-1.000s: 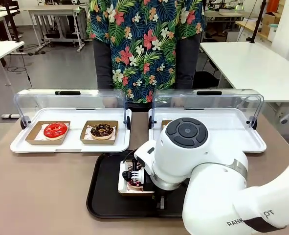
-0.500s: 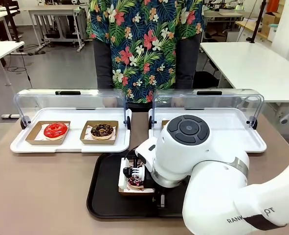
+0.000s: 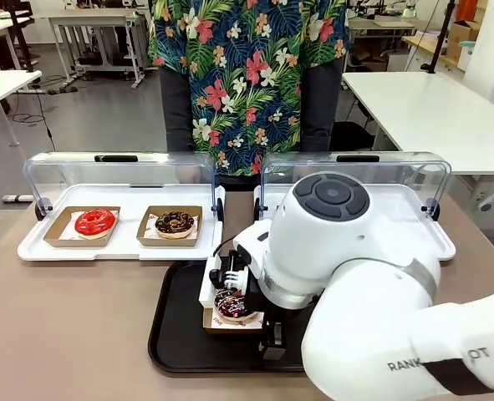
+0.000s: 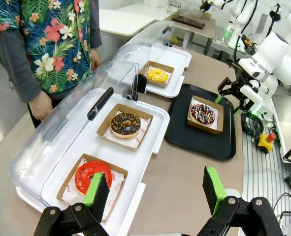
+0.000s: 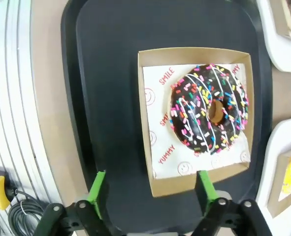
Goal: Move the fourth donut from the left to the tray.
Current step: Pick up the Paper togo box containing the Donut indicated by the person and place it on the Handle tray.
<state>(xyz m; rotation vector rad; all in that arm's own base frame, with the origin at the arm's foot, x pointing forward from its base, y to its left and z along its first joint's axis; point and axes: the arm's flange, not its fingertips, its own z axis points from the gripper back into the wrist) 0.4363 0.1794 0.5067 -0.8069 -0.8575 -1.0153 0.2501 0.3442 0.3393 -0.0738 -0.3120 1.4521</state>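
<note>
Right tool (image 5: 147, 189) released above the fourth donut (image 5: 209, 109) — on the tray (image 5: 106, 98), brown table (image 3: 63, 326).

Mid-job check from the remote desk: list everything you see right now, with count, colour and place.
fourth donut: one, chocolate with drizzle and coloured sprinkles, in a brown cardboard holder on the tray
tray: one, black, on the table's near middle
red donut: one, in a holder on the left display tray
chocolate crumb donut: one, in a holder beside the red one
yellow donut: one, in a holder on the right display tray
display trays: two, white with raised clear lids, far side of the table
person: one, floral shirt, standing behind the table
left gripper: open, above the table's left end
right gripper: open, above the tray, holding nothing
</note>
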